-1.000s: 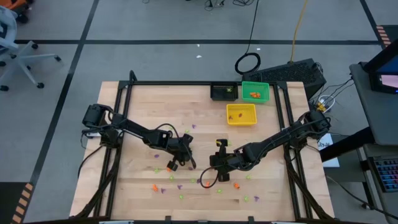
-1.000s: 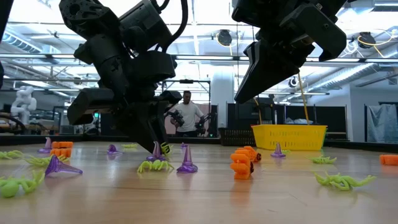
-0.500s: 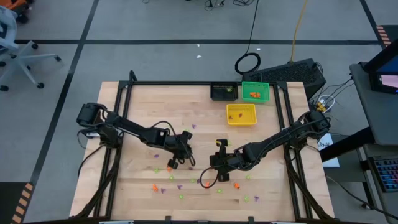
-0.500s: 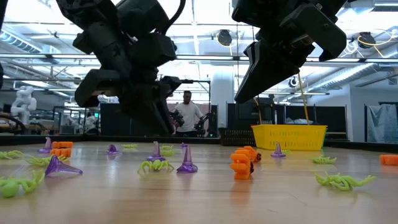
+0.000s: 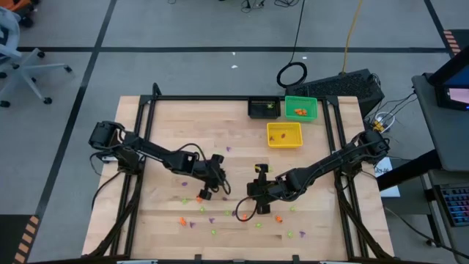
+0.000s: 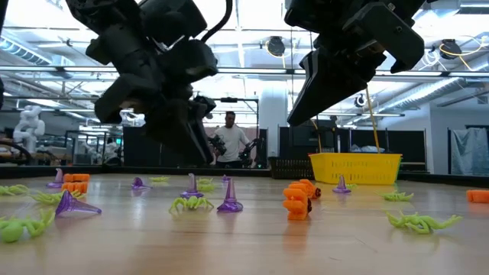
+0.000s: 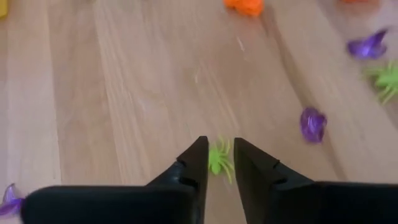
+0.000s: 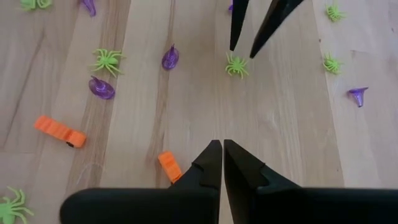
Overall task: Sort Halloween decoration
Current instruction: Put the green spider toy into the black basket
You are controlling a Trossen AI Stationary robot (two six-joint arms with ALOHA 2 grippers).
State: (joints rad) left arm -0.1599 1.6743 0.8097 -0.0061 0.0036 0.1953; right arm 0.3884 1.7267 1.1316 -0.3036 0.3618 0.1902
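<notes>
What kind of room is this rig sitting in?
Likely a robotics lab or workshop: an open hall with exposed ceiling ducts, a person standing at another rig beyond the table, and an office chair and cable coil on grey floor.

The left hand hangs above the counter with fingers slightly parted, while the right hand hovers nearby, fingers closed.

Pale wood-grain table, glossy plastic trinkets
</notes>
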